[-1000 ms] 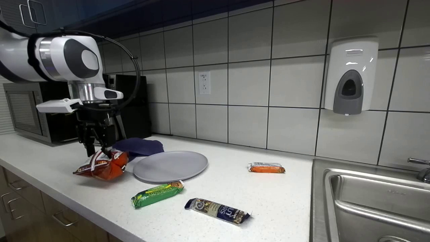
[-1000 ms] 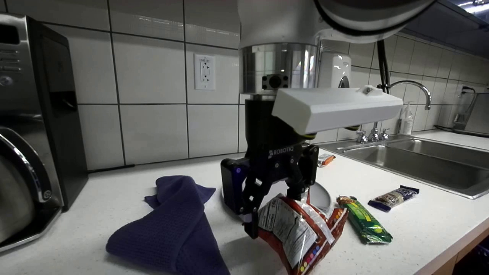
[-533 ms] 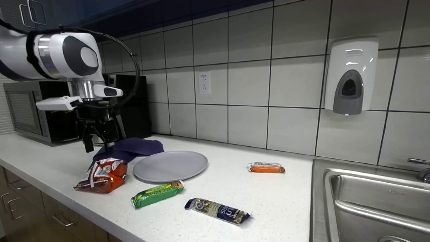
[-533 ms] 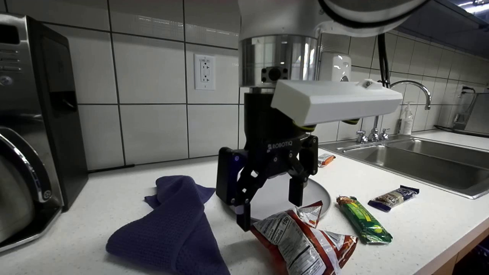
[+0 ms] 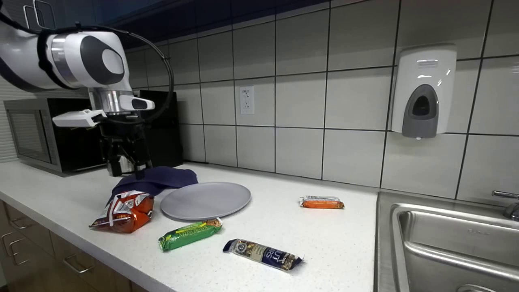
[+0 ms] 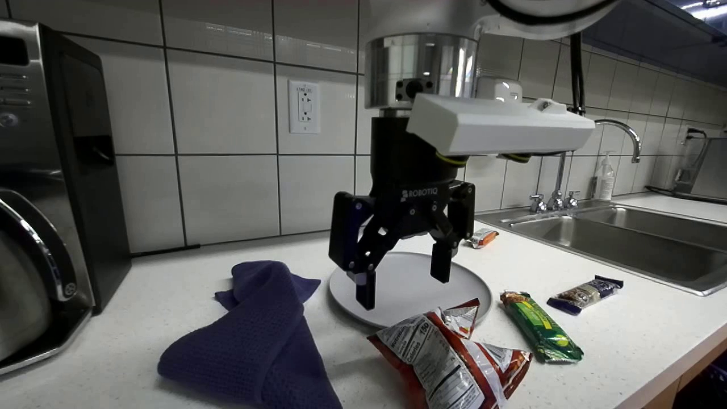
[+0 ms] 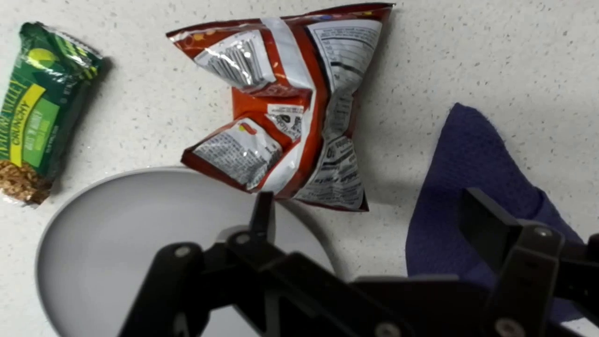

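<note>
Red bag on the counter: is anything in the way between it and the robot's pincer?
Nothing that I can see. The open pincer hangs above the counter, and in the wrist view the red bag lies in plain sight. The plate and purple cloth lie beside it, not over it.

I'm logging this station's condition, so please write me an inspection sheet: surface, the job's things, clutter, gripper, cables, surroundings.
Surface: white speckled countertop along a tiled wall.
Job's things: red snack bag, creased, nutrition panel showing, beside the gray plate; whether they touch is unclear.
Clutter: green Nature Valley bar, dark blue nut bar, orange-wrapped bar, rumpled purple cloth.
Gripper: open, holding nothing, above the countertop.
Cables: black cable looping off the arm; loose on the floor, nothing seen.
Surroundings: microwave, sink, wall-mounted soap dispenser, wall outlet.
</note>
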Motion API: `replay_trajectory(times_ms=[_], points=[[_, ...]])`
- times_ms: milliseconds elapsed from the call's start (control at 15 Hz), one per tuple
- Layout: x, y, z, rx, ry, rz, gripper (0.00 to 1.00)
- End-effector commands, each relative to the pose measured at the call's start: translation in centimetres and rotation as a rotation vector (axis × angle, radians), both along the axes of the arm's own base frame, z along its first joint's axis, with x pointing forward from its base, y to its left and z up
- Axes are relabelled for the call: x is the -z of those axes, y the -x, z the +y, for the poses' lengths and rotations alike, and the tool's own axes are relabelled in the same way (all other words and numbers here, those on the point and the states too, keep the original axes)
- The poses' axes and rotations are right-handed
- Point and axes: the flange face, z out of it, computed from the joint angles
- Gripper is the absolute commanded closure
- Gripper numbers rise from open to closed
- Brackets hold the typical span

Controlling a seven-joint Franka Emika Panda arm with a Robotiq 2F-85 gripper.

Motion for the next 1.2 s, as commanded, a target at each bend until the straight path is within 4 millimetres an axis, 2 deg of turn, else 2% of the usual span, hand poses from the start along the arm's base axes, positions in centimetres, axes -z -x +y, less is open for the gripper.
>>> replay_trajectory(times_ms=[0, 267, 467, 1133], points=[[-1.9, -0.9, -2.8, 0.066, 0.014, -0.030, 0.00], [-2.3, -1.8, -5.9, 0.158, 0.027, -0.044, 0.00], [-1.8, -1.7, -7.9, 0.222, 0.048, -0.048, 0.00], [1.1, 1.0, -13.1, 0.426, 0.149, -0.003, 0.00]])
